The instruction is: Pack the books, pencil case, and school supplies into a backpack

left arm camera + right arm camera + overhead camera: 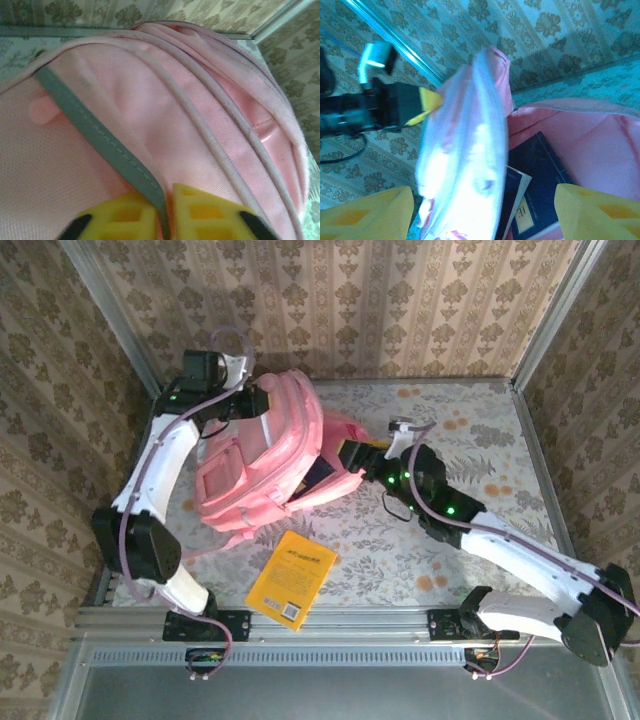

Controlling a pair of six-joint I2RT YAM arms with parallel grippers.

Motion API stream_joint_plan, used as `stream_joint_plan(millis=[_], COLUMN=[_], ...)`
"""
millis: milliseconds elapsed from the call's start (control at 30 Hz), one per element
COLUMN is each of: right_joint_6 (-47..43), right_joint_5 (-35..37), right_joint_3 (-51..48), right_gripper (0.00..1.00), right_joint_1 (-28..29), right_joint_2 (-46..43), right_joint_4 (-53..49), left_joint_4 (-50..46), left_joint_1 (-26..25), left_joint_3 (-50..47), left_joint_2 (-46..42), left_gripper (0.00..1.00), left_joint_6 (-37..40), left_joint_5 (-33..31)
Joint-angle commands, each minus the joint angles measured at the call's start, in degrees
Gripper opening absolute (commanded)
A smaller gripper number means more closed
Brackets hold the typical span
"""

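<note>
The pink backpack (pixel 262 455) lies on the table's left half, its opening facing right. My left gripper (pixel 248 406) is at its top, shut on a grey trim strip (pixel 95 131) of the backpack (pixel 210 115). My right gripper (pixel 352 454) hangs open at the opening; its fingers (pixel 365 212) stand wide apart. Between them rises a pale, blurred, pink-edged flap (pixel 465 160) of the backpack. The navy book (pixel 540 190) with its yellow label lies inside. The yellow book (pixel 292 578) rests on the table near the front. The pencil case and small supplies are out of view.
Metal frame rails (pixel 300 618) run along the near edge, and patterned walls close in the left, back and right. The floral tabletop (pixel 470 430) stretches right of the backpack. My left gripper's yellow tip (pixel 427 102) touches the flap's far side.
</note>
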Motion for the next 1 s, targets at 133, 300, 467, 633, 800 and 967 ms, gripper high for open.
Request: stream_joint_plan(millis=[133,300,467,633,800,967], right_joint_6=[-10.82,-15.78,-20.42,-23.6,-25.32,-25.67], right_joint_5=[-12.26,-23.86,-23.99,-21.67,-16.85,-10.17], right_joint_3=[-3.19,-1.13,8.9,23.51,33.85,34.18], right_gripper=[0.64,0.44,0.2,0.0,0.0,0.0], right_joint_1=[0.85,5.7,13.09,18.1,18.16,16.97], right_joint_2=[-1.69,8.28,25.5,41.98,53.45,57.27], right_joint_4=[-11.5,-16.45,-24.14,-35.15,-46.68,-52.15], left_joint_4=[0.34,-1.24,-1.0,0.81,0.08,0.05], left_joint_1=[-2.9,0.37,2.12,2.42,2.42,2.43], left_joint_3=[0.15,-5.54,-11.95,-17.2,-18.82,-20.29], left_joint_2=[-3.04,-10.09,-17.5,-23.18,-24.31,-25.33], left_gripper=[0.52,0.61,0.63,0.64,0.64,0.64], left_joint_6=[0.62,-1.24,-2.32,-3.62,-5.04,-6.93], left_joint_5=[-9.92,-13.1,-19.67,-20.48,-18.93,-18.17])
